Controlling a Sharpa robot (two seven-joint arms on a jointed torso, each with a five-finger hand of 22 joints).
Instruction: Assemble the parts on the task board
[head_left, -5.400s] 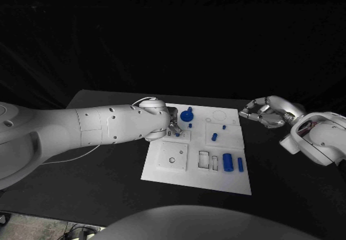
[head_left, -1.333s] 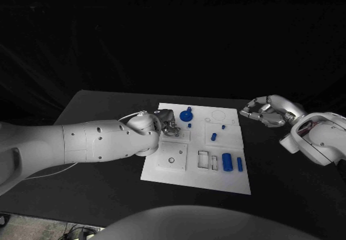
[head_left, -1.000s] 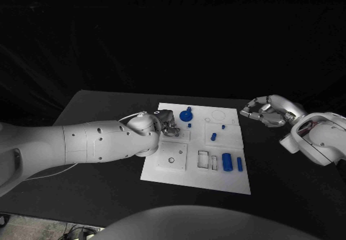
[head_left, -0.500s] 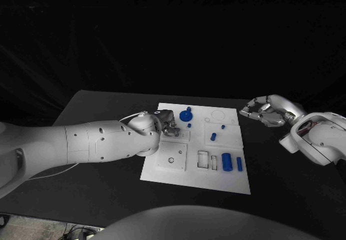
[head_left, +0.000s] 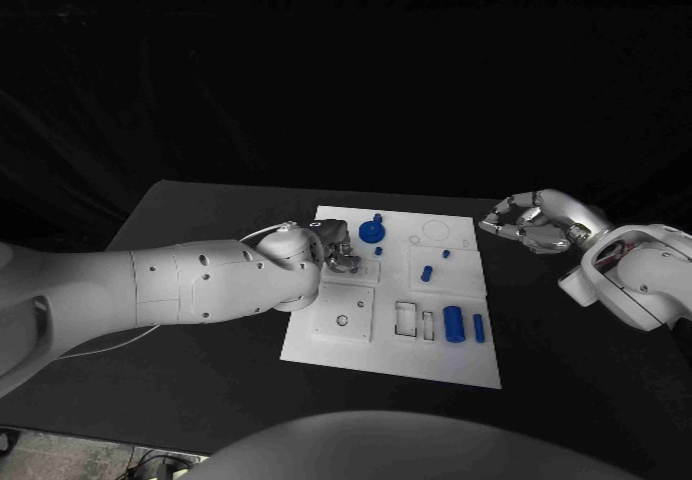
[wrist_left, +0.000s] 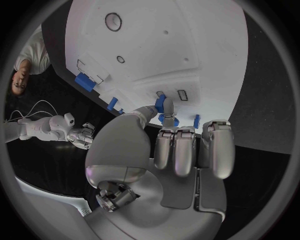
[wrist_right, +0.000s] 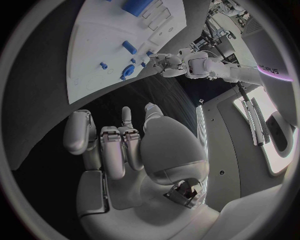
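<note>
The white task board (head_left: 361, 350) lies in the middle of the black table. My left hand (head_left: 340, 256) hovers over its far left part, by a raised square plate with two small slots (wrist_left: 181, 94). In the left wrist view the thumb and fingertips (wrist_left: 175, 135) close around a small blue part (wrist_left: 162, 104) right at that plate. A blue knob (head_left: 372, 232) stands just beside the hand. Two short pegs (head_left: 427, 272) and a large blue cylinder (head_left: 456, 323) lie further along the board. My right hand (head_left: 531, 224) hangs off the board's far right corner, fingers curled in, holding nothing.
A thin blue bar (head_left: 479, 327) lies next to the large cylinder, beside two narrow rectangular slots (head_left: 417, 320). A square plate with a round hole (head_left: 343, 320) sits at the board's near left. Bare black table (head_left: 188, 380) surrounds the board.
Since the earliest frame my left forearm has swung nearer, the hand staying over the same plate; the blue piece seen by its fingers is still there. Over the last second nothing moves.
</note>
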